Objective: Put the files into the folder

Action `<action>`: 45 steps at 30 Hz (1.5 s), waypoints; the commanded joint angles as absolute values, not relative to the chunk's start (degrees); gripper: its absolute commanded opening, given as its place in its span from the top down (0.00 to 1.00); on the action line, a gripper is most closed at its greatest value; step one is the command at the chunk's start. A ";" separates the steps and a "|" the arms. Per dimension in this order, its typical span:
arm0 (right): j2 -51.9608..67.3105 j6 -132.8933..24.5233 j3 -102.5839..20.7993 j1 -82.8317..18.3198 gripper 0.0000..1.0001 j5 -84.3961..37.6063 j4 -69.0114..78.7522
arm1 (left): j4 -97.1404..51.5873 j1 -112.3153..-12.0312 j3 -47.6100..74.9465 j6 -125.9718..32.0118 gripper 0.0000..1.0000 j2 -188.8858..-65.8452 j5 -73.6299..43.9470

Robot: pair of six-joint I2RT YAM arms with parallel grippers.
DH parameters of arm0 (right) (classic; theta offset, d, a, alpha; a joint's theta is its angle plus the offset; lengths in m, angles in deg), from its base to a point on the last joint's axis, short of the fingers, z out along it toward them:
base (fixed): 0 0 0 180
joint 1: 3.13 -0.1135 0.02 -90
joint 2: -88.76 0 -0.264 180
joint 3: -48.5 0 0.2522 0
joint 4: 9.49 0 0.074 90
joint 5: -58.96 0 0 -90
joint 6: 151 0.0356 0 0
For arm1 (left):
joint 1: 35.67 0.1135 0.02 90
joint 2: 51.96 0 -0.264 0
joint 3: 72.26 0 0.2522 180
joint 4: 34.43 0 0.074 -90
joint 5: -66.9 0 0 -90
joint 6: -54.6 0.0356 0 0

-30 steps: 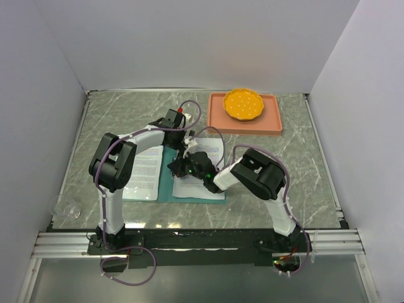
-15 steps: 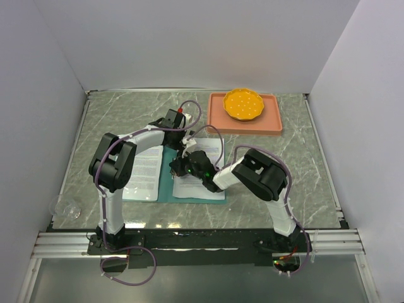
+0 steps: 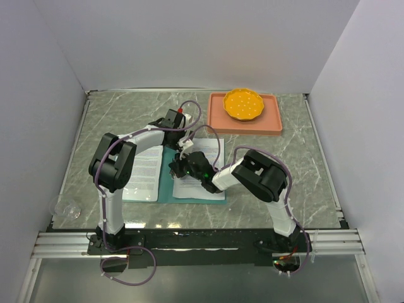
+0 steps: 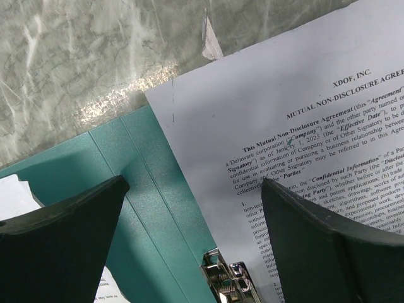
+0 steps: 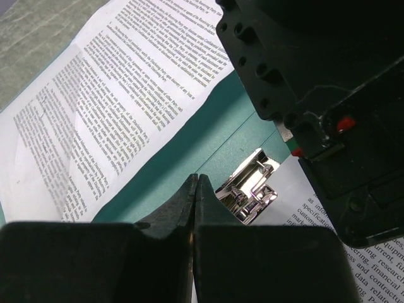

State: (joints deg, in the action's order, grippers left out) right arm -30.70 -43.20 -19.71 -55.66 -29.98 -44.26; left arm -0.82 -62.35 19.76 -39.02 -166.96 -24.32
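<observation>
The teal folder (image 3: 165, 184) lies open on the table; its spine also shows in the left wrist view (image 4: 145, 208) and the right wrist view (image 5: 208, 142). One printed sheet (image 3: 144, 172) lies on its left half. Another sheet (image 3: 214, 149) lies on the right half, headed "Mutual Non-Disclosure Agreement" (image 4: 303, 113). A shiny metal clip (image 4: 230, 282) (image 5: 249, 186) sits by the spine. My left gripper (image 3: 182, 140) (image 4: 194, 189) is open and empty, its jaws straddling the spine and clip. My right gripper (image 3: 177, 169) (image 5: 197, 178) is shut and empty, its tip just beside the clip, under the left gripper.
A salmon-pink tray (image 3: 273, 126) holding a yellow-orange dish (image 3: 245, 104) stands at the back right. A clear plastic piece (image 3: 66, 208) lies at the near left edge. The left arm's black wrist body (image 5: 315, 76) hangs close over the right gripper.
My right gripper has turned slightly beside the folder's spine and clip. The left gripper and the sheets have stayed in place.
</observation>
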 commanded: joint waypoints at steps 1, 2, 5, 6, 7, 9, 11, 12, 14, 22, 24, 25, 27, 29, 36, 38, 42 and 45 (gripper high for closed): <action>-32.62 -44.74 -17.20 -59.11 1.00 -22.69 -29.83 | 2.71 -61.60 19.20 -37.86 0.04 -169.03 -24.42; -32.62 -45.00 -17.20 -59.55 1.00 -22.69 -29.74 | 2.62 -61.60 19.19 -37.77 0.04 -169.03 -24.51; -32.36 -45.62 -17.47 -60.17 1.00 -22.95 -28.95 | 2.62 -61.43 19.28 -37.77 0.04 -168.94 -24.42; -32.36 -45.62 -17.47 -60.26 1.00 -23.12 -28.69 | 2.62 -61.34 19.20 -37.77 0.04 -169.12 -24.33; -32.36 -45.62 -17.38 -60.26 1.00 -23.13 -28.60 | 2.62 -61.34 19.11 -37.77 0.04 -169.12 -24.33; -32.27 -45.88 -17.20 -60.43 1.00 -23.30 -28.42 | 2.62 -61.25 19.11 -37.77 0.04 -169.12 -24.25; -32.18 -46.93 -17.38 -60.87 1.00 -23.91 -27.28 | 2.53 -61.25 19.11 -37.77 0.04 -169.03 -24.16; -32.18 -47.11 -17.55 -61.22 1.00 -24.00 -27.10 | 2.62 -61.25 19.11 -37.77 0.04 -169.12 -24.16; -32.09 -47.81 -17.64 -61.49 1.00 -24.53 -26.49 | 2.71 -61.08 19.19 -37.69 0.04 -169.20 -23.98; -31.57 -49.92 -17.73 -62.01 1.00 -24.71 -25.00 | 2.71 -60.90 18.76 -37.42 0.04 -169.21 -23.89; -31.39 -50.63 -17.73 -62.10 1.00 -24.97 -24.56 | 2.79 -60.90 18.67 -37.42 0.04 -169.29 -23.81; -31.30 -50.89 -17.73 -62.10 1.00 -25.06 -24.55 | 2.62 -60.90 18.49 -37.51 0.04 -169.29 -23.72; -31.22 -51.68 -17.90 -62.45 1.00 -24.88 -23.86 | 2.62 -60.90 18.14 -37.51 0.04 -169.29 -23.63; -31.30 -52.29 -18.25 -62.63 1.00 -24.71 -23.15 | 2.71 -60.90 17.97 -37.51 0.04 -169.47 -23.63; -31.22 -51.86 -17.99 -62.63 1.00 -23.57 -23.06 | 2.27 -60.90 16.56 -37.33 0.04 -169.64 -23.63; -31.56 -51.60 -18.25 -62.63 1.00 -23.13 -22.97 | 2.00 -60.90 16.21 -37.33 0.04 -169.82 -23.63; -31.74 -51.77 -18.43 -62.46 1.00 -22.07 -23.06 | 1.74 -60.81 15.59 -37.07 0.04 -169.73 -23.63; -31.83 -52.21 -18.61 -62.46 1.00 -21.37 -23.32 | 1.92 -60.72 15.50 -37.07 0.04 -169.91 -23.63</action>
State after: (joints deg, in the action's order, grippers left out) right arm -29.20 -52.38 -21.09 -58.88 -30.74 -38.55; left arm -1.27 -61.50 18.73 -37.68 -166.54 -23.42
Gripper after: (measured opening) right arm 0.006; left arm 0.962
